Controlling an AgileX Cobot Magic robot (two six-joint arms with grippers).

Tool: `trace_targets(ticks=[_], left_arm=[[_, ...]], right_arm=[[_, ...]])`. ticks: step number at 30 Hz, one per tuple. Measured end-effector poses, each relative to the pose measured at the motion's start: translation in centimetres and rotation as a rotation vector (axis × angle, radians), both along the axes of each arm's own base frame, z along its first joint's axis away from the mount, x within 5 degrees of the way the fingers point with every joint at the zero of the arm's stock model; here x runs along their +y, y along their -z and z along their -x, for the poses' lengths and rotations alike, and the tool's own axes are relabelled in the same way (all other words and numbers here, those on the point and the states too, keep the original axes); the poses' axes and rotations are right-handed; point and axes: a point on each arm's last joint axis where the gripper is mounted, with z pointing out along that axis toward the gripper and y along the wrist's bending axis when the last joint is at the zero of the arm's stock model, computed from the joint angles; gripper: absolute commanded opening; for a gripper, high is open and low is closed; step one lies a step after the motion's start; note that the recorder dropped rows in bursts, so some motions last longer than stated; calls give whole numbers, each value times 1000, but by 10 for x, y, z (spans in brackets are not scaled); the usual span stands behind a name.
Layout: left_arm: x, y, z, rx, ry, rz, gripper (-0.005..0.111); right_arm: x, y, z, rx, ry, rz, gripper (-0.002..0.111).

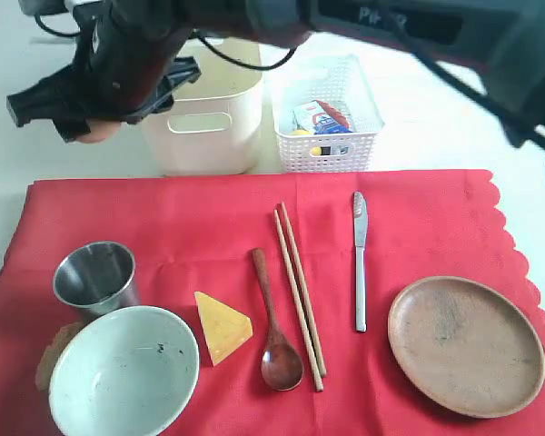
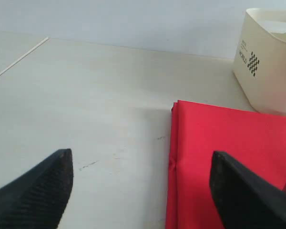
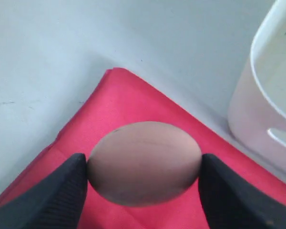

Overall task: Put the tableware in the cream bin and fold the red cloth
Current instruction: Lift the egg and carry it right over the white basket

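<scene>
Six pieces of tableware lie on the cloth (image 1: 191, 218), a bright red sheet spread flat. A steel cup (image 1: 95, 275) and a pale speckled bowl (image 1: 124, 372) sit by its plain side edge, a dark spoon (image 1: 274, 331), paired chopsticks (image 1: 300, 295) and a knife (image 1: 359, 259) across its middle, and a brown plate (image 1: 466, 345) by its scalloped edge. We also see a cheese (image 1: 222, 327) wedge on the cloth, between bowl and spoon. Just off the cloth stands the cream bin (image 1: 209, 123), with a basket (image 1: 327, 127) beside it. Our right gripper (image 3: 143, 167) pinches an egg (image 3: 144, 148) above the cloth's corner nearest the bin. Our left gripper (image 2: 140, 164) gapes wide over the cloth's edge, with bare table (image 2: 86, 95) lying open beyond it.
</scene>
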Motion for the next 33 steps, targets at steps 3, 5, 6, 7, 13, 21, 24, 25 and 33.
trace_targets(ticks=[3,5,6,7,13,21,24,25,33], left_arm=[[0,0,0,0,0,0,75],[0,0,0,0,0,0,75],[0,0,0,0,0,0,75],[0,0,0,0,0,0,75],[0,0,0,0,0,0,75],[0,0,0,0,0,0,75],[0,0,0,0,0,0,75],[0,0,0,0,0,0,75],[0,0,0,0,0,0,75]], right_arm=[[-13,-37,9,-62,-34,2,0],[-21,-54,12,-108,-40,28,0],[-25,-60,13,-127,-41,43,0],[-29,-66,14,-144,-42,60,0],[-49,-93,19,-247,-42,143,0],[-74,-114,13,-308,7,186,0],[-89,-118,2,-307,51,195,0],[-95,-118,-3,-303,69,201,0],[-143,-119,-38,-280,206,232,0]])
